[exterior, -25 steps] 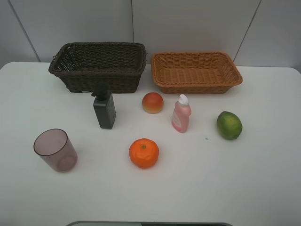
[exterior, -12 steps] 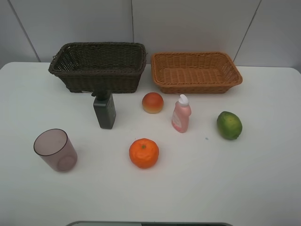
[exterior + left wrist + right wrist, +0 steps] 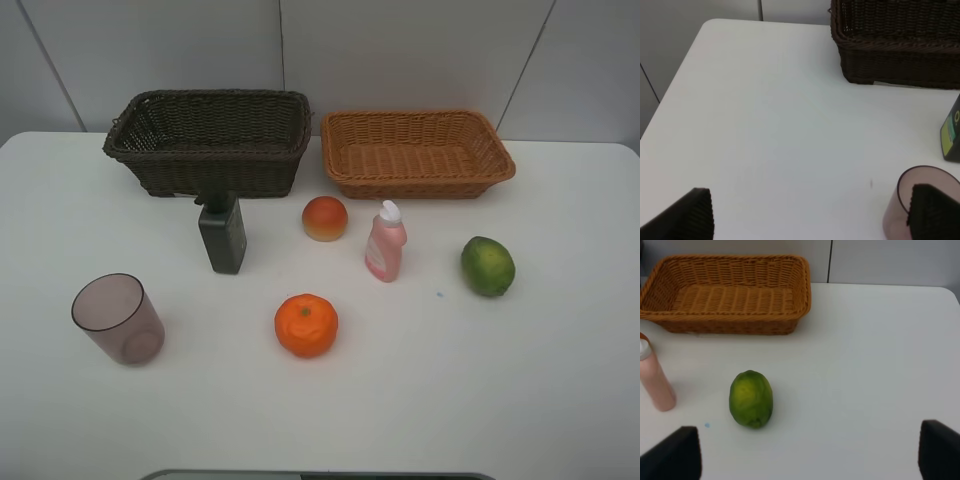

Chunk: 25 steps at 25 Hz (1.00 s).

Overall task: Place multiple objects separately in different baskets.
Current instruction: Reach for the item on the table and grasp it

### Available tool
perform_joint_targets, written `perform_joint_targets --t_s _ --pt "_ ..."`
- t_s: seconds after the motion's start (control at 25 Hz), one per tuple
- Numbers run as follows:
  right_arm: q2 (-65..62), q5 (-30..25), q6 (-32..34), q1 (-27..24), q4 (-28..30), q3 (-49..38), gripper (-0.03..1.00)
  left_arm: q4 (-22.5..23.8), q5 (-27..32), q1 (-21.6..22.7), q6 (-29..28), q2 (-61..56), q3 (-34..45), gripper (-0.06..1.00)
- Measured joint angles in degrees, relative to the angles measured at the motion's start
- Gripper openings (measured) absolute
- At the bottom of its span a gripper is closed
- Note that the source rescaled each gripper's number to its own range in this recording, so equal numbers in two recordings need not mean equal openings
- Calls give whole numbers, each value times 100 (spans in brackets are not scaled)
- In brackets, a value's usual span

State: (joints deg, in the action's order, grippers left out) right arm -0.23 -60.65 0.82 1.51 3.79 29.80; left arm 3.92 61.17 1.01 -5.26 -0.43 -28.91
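- On the white table (image 3: 560,380), the dark basket (image 3: 207,140) and tan basket (image 3: 417,150) sit side by side at the back.
- In front of them, the bottle (image 3: 222,235), peach (image 3: 324,218), pink bottle (image 3: 385,245), lime (image 3: 487,265), cup (image 3: 118,318) and orange (image 3: 306,325) are unmoved.
- Your left gripper (image 3: 815,215) and right gripper (image 3: 805,455) are spread wide, holding nothing.

Dark brown basket (image 3: 220,176) and orange-tan basket (image 3: 420,186) are woven wicker, tabletop (image 3: 500,390) is white. The bottle (image 3: 223,238) is green-black, cup (image 3: 118,318) see-through purplish, small bottle (image 3: 385,250) pink with white cap. The lime (image 3: 488,266) is green, peach (image 3: 325,218) red-orange, orange (image 3: 306,325) just orange.
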Motion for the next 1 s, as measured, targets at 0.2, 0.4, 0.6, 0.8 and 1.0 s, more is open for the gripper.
perform_joint_targets --t_s 0.2,0.4,0.6,0.8,1.0 --pt "0 0 0 0 0 0 86 0 0 0 0 207 0 100" --pt "0 0 0 0 0 0 86 -4 -6 0 0 846 0 100" --pt "0 0 0 0 0 0 86 -83 -299 0 0 1465 -178 100" --pt "0 0 0 0 0 0 86 -200 -445 0 0 2180 -509 100" --pt "0 0 0 0 0 0 86 -248 -566 0 0 2985 -756 100"
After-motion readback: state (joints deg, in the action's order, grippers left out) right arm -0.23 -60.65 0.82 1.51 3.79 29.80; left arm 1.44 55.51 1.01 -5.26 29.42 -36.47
